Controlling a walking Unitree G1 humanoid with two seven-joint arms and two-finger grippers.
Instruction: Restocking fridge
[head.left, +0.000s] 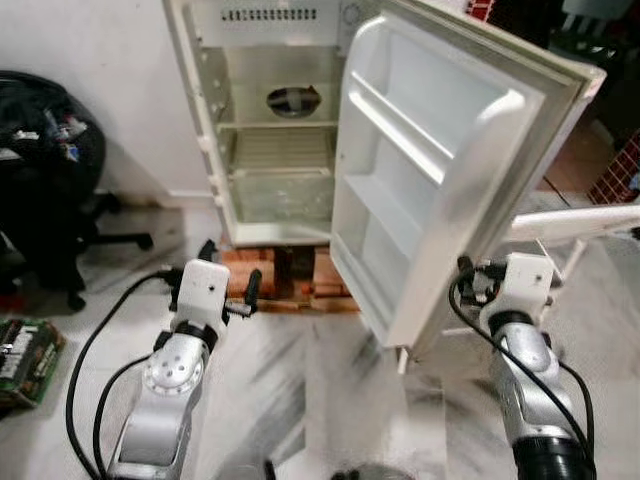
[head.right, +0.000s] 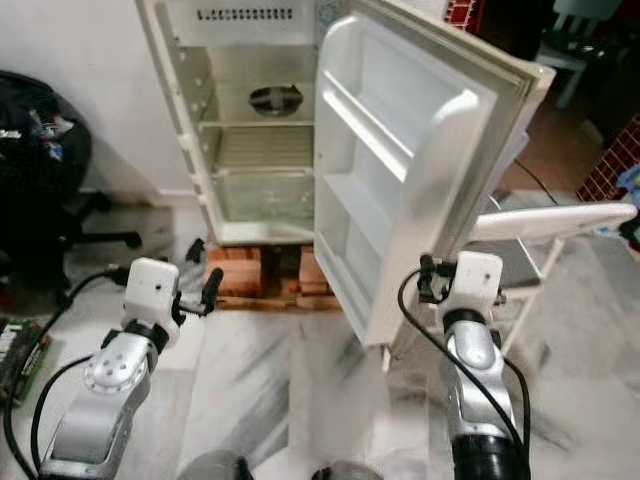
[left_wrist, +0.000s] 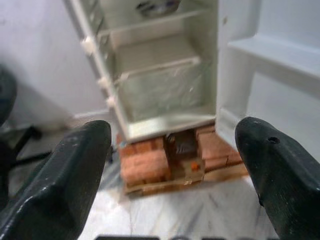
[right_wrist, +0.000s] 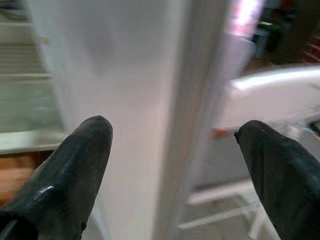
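Note:
A small white fridge (head.left: 222, 120) stands open on a base of bricks (head.left: 240, 272). Its shelves are bare except for a dark round dish (head.left: 293, 100) on the upper shelf. The fridge door (head.left: 430, 170) swings out toward my right, and its door racks are bare. My left gripper (head.left: 230, 272) hovers open low in front of the fridge, holding nothing, and faces the lower compartment (left_wrist: 165, 90). My right gripper (head.left: 478, 272) is open at the door's outer edge (right_wrist: 175, 100), which sits beyond its fingertips.
A black office chair (head.left: 40, 170) piled with items stands at the left by the wall. A green box (head.left: 25, 350) lies on the floor at the far left. A white chair (head.left: 580, 222) stands behind the door on the right. The floor is grey-streaked marble (head.left: 300, 400).

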